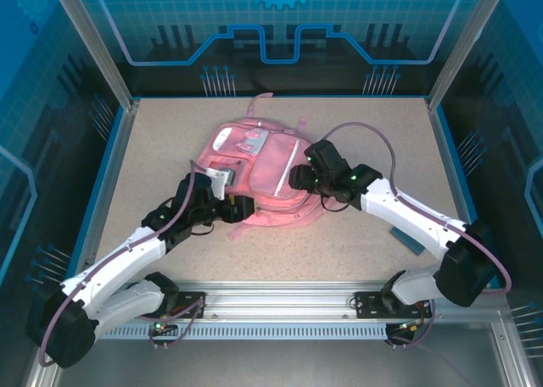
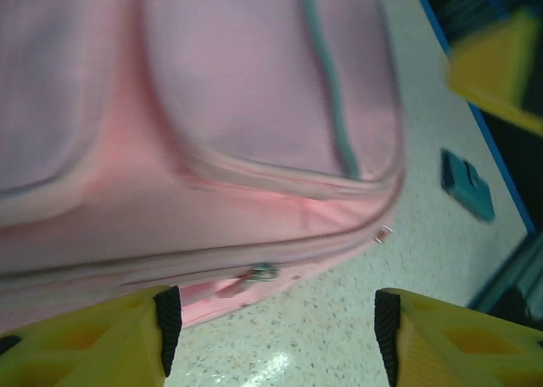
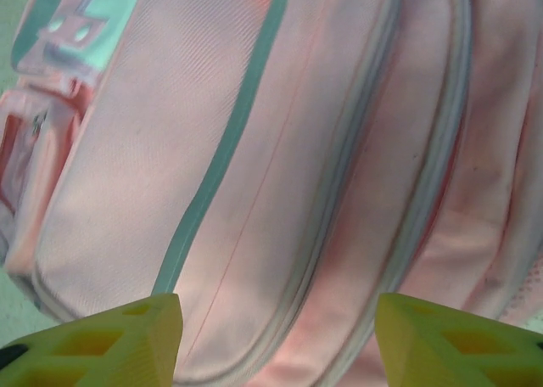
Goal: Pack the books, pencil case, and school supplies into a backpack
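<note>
speckled beige tabletop (image 1: 137, 196), blue-rimmed, carrying everything. at its middle, a little toward the far edge, a large pink fabric backpack (image 1: 259, 171) with a white stripe and pale patches, lying flat with the front pockets up. seams and zips seemingly closed in both wrist views, so nothing visibly packed yet.

left tool (image 1: 242, 207) at the backpack's near edge, yellow fingers (image 2: 93, 340) spread wide, bare tabletop and the bag's lower hem between them, gripping nothing. right tool (image 1: 299, 177) over the backpack's right side, likewise spread wide above the striped pocket, holding nothing.

small flat teal item (image 1: 409, 241) near the right edge of the tabletop, partly under the right arm and well apart from the backpack. probably one of the things to pack, though too small to tell pouch from book. smaller yet, a metal zipper pull (image 2: 263, 272) on the near seam, just beyond the left tool.

likely troubles from here:
- closing on slack cloth instead of the pull, merely bunching the bag
- dragging the unpinned backpack across the tabletop under a one-sided tug
- knocking the tools together, both crowding the same bag
- sweeping the teal item toward the near right corner with the right forearm
</note>
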Controlling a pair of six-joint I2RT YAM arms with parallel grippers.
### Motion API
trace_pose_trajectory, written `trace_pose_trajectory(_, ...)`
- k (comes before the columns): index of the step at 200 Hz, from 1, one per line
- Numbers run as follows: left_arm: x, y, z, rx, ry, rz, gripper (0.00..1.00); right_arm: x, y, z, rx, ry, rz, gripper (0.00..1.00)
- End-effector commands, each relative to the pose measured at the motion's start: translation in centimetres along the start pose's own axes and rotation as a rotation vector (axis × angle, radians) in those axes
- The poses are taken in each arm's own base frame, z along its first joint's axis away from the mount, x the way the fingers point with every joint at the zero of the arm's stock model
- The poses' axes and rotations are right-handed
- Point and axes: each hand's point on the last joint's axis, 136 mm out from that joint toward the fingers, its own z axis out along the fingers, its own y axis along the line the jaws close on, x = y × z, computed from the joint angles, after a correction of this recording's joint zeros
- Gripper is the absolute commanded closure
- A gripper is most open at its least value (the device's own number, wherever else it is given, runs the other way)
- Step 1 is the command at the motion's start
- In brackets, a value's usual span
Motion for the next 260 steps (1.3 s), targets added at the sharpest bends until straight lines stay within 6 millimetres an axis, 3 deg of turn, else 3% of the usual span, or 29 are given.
trace_pose_trajectory(1,1.7,3.7,0.0,-0.129,0.008,-0.316,0.36,2.3,0.8,-1.2,0.061,0.010,-0.143,0.37)
trace_pose_trajectory(46,1.6,5.6,1.0,-0.150,-0.098,-0.646,0.36,7.3,6.3,0.3,-0.008,0.045,-0.286,0.40)
trace_pose_trajectory(66,0.6,5.5,1.4,-0.145,-0.126,-0.676,0.36,9.3,8.3,1.6,-0.051,0.095,-0.318,0.45)
trace_pose_trajectory(107,-1.2,4.8,3.4,-0.123,-0.120,-0.669,0.42,11.9,10.6,4.1,-0.173,0.188,-0.298,0.52)
trace_pose_trajectory(133,-2.2,4.4,4.4,-0.112,-0.120,-0.652,0.51,11.4,9.1,5.3,-0.123,0.178,-0.277,0.52)
trace_pose_trajectory(178,-3.5,3.0,6.4,-0.057,-0.076,-0.619,0.81,6.9,5.2,6.0,-0.004,0.083,-0.241,0.51)
trace_pose_trajectory(201,-4.4,2.0,7.5,-0.014,-0.060,-0.595,0.92,5.7,3.9,5.9,0.049,0.054,-0.235,0.52)
trace_pose_trajectory(233,-5.1,0.4,8.6,0.044,-0.048,-0.582,0.95,5.3,3.5,5.3,0.086,0.028,-0.222,0.55)
trace_pose_trajectory(260,-4.8,0.2,9.2,0.038,-0.037,-0.576,0.95,5.9,3.3,5.1,0.112,0.019,-0.184,0.60)
